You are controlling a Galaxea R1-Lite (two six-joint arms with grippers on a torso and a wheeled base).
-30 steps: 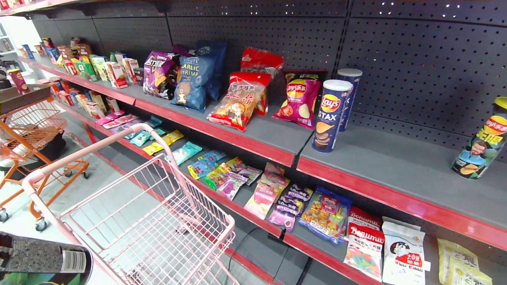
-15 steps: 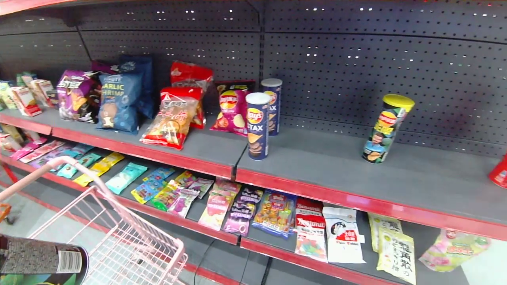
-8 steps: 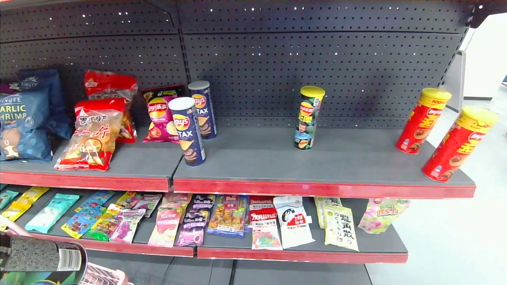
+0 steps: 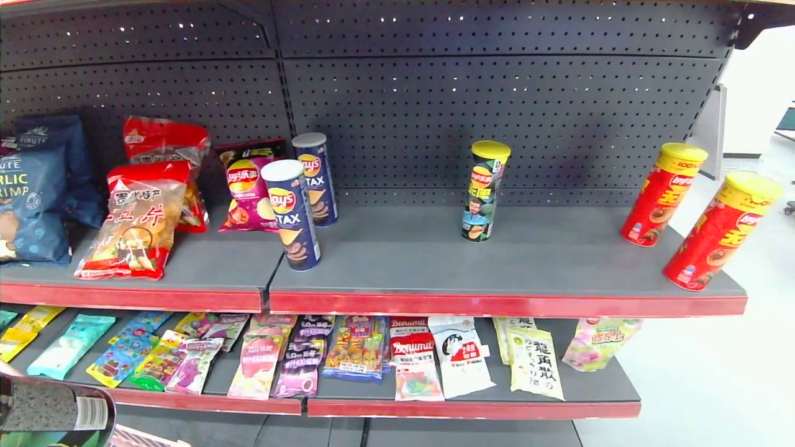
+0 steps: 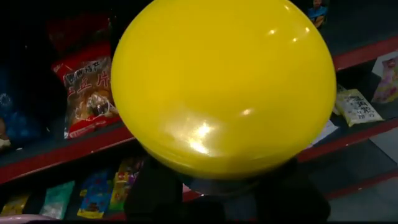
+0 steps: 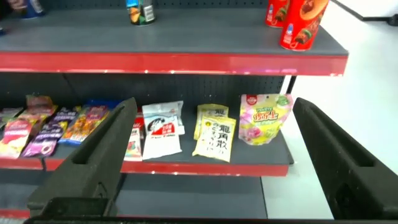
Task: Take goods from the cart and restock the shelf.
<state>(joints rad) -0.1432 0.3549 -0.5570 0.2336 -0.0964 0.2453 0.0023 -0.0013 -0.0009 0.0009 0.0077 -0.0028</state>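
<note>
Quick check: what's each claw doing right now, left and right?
Left claw: closed on a chip can with a yellow lid.
Right claw: open, holding nothing.

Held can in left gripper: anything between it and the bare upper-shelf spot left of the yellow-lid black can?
Nothing visible. The held can sits below the upper shelf, which is bare between the blue cans and the yellow-lid can. Only its red front lip likely needs clearing.

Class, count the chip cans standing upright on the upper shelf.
5: two blue cans left of centre, front and back; one dark can mid-shelf; two red cans at the right end. Bags at left may hide more.
</note>
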